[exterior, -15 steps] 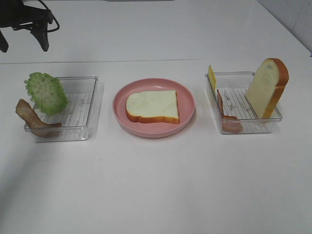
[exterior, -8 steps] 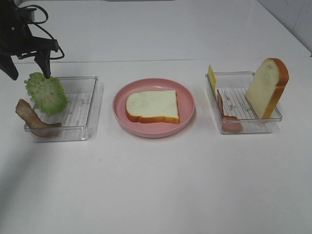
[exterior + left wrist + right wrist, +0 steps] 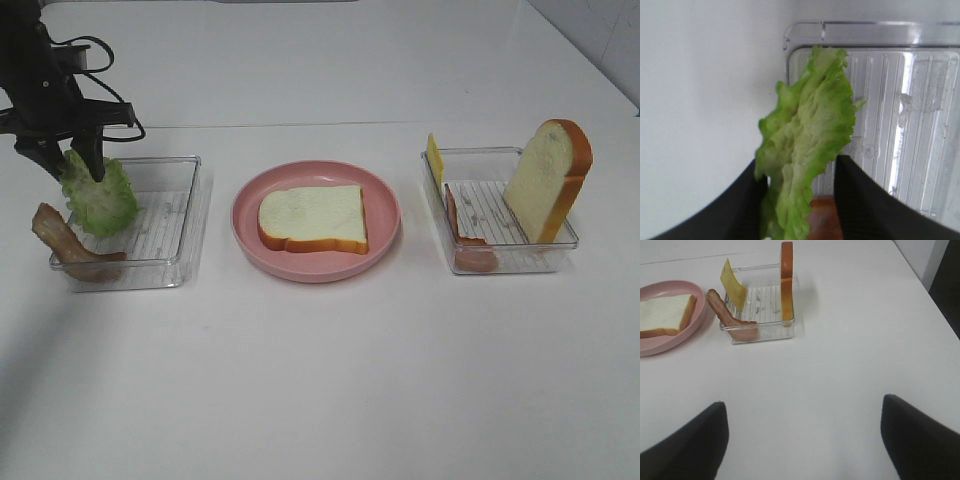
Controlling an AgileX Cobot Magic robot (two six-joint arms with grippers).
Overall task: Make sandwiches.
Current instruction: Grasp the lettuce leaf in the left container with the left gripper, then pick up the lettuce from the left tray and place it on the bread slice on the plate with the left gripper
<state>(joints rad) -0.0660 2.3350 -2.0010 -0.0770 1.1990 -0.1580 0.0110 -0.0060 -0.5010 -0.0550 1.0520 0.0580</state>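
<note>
Upright frilly green lettuce leaf (image 3: 807, 115) is straddled by the left gripper (image 3: 797, 167), long axis running along the jaws. Whether it is actually pinched cannot be told. Right gripper (image 3: 802, 402) is spread wide, empty.

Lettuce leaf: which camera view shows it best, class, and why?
The left wrist view: the lettuce leaf fills the frame, frills sharp, between the left end effector's fingers. The exterior high view shows it small, at the clear tray. The right wrist view misses it.

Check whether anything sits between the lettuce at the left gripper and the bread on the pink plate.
Nothing visible does. The lettuce only has to clear the side wall of its tray; only table lies between that and the pink plate holding the bread slice.
</note>
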